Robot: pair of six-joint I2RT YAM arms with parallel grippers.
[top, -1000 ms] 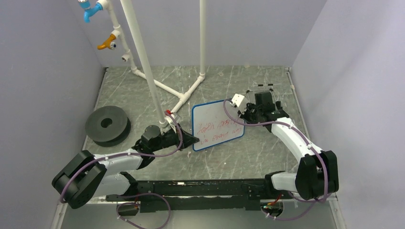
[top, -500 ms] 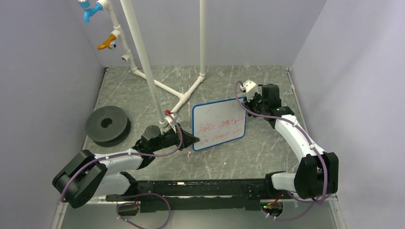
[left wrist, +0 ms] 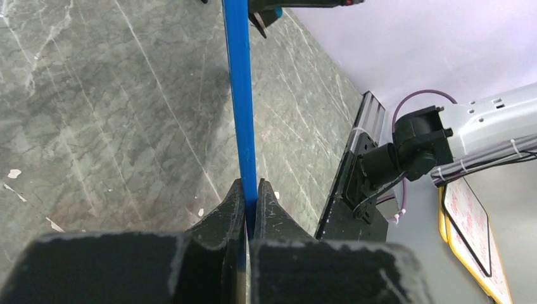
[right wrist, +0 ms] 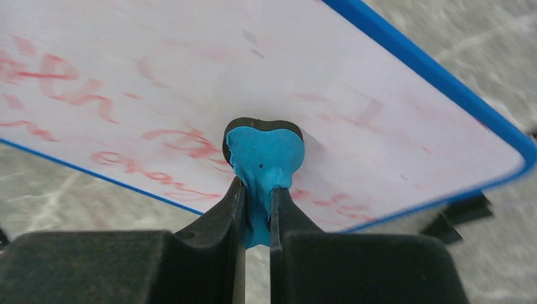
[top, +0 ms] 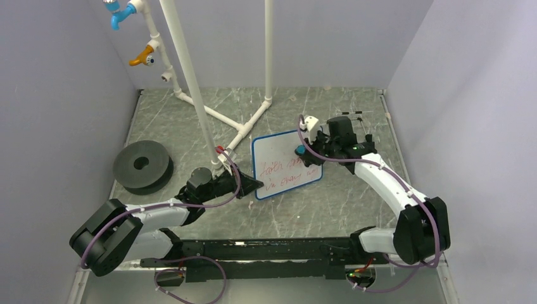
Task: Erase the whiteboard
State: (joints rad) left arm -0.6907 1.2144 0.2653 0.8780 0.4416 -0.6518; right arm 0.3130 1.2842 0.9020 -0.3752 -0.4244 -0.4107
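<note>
Whiteboard (top: 278, 166): over mid tabletop (top: 329, 202), blue rim clamped at near-left corner by left pincer (left wrist: 251, 201). Thin, light, stiff panel; face likely slick, may pivot under push. Hold by rim only. Right pincer (right wrist: 256, 218) clamped on blue eraser (right wrist: 263, 155), pad against red writing (right wrist: 164, 136).

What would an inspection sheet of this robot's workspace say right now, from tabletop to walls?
Surface: grey marbled tabletop, marked with pale scratches.
Job's things: whiteboard with red writing on it; blue eraser against its written face.
Clutter: black foam ring; white pipe frame with a blue tap and an orange tap; thin black wire stand at the back.
Grippers: left gripper shut on the whiteboard's blue rim; right gripper shut on the blue eraser.
Cables: purple cables looped along both arms.
Surroundings: pale lilac walls on three sides.
</note>
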